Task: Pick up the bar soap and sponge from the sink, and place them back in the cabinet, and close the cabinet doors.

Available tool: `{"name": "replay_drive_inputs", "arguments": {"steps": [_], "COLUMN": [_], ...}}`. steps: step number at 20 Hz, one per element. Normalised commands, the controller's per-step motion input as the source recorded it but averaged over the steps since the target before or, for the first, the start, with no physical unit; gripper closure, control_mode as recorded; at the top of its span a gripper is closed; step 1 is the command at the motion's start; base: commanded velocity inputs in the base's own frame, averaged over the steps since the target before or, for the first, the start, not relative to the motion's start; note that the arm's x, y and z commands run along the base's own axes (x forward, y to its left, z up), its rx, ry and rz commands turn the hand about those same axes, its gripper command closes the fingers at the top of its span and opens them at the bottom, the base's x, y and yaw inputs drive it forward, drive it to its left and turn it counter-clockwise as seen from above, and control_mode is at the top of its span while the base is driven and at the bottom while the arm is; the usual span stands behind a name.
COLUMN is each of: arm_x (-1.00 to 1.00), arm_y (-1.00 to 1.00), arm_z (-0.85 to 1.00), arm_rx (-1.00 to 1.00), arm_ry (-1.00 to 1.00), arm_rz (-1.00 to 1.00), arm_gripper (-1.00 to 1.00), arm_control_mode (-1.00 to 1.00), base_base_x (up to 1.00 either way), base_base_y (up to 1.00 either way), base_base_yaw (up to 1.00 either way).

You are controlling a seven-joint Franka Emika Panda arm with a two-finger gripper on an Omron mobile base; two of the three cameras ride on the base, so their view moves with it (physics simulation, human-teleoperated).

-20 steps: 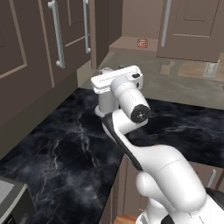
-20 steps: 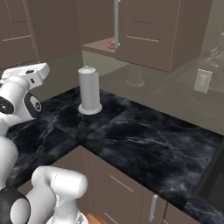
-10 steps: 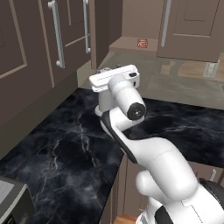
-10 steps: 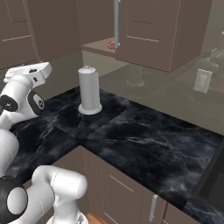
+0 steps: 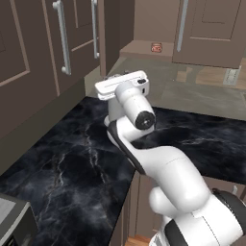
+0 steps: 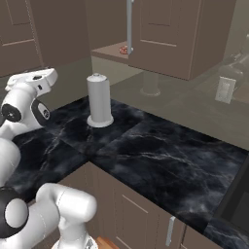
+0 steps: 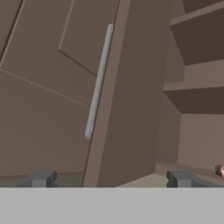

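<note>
The orange-pink bar soap (image 5: 156, 47) lies on the bottom shelf of the open brown cabinet (image 5: 144, 19), also seen as bar soap (image 6: 124, 49) and at the right edge as bar soap (image 7: 220, 170). My gripper (image 7: 109, 178) is open with nothing between its fingertips (image 7: 41, 178). It faces an open cabinet door (image 7: 57, 87) with a long silver handle (image 7: 98, 83). The white hand (image 5: 121, 80) hovers over the counter below the cabinet, left of the soap. The other door (image 5: 211, 29) stands to the right. A dark strip of the sink (image 6: 239, 199) shows far right. The sponge is out of view.
A grey upright cylinder (image 6: 99, 99) stands on the black marble counter (image 6: 155, 151) near the corner. More brown cabinet doors (image 5: 29, 57) line the left wall. A wall outlet (image 6: 224, 90) sits on the backsplash.
The hand has risen slightly and drifted a little toward the left doors. The jaws stayed open. The soap has not moved.
</note>
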Motion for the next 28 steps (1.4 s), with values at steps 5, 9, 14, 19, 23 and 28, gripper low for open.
{"name": "replay_drive_inputs", "arguments": {"steps": [5,9,14,19,23,28], "arm_x": [0.13,0.17,0.22,0.29,0.32,0.32], "arm_y": [0.1,0.11,0.09,0.06,0.04,0.05], "arm_z": [0.0,0.0,-0.05,-0.07,-0.09,-0.09], "arm_rx": [0.0,0.0,0.0,0.0,0.0,0.0], "arm_ry": [0.0,0.0,0.0,0.0,0.0,0.0], "arm_rz": [0.0,0.0,0.0,0.0,0.0,0.0], "arm_gripper": [-1.0,-1.0,-1.0,-1.0,-1.0,-1.0], "arm_control_mode": [-1.0,-1.0,-1.0,-1.0,-1.0,-1.0], "base_base_x": [0.0,0.0,0.0,0.0,0.0,0.0], "base_base_y": [0.0,0.0,0.0,0.0,0.0,0.0], "base_base_yaw": [0.0,0.0,0.0,0.0,0.0,0.0]}}
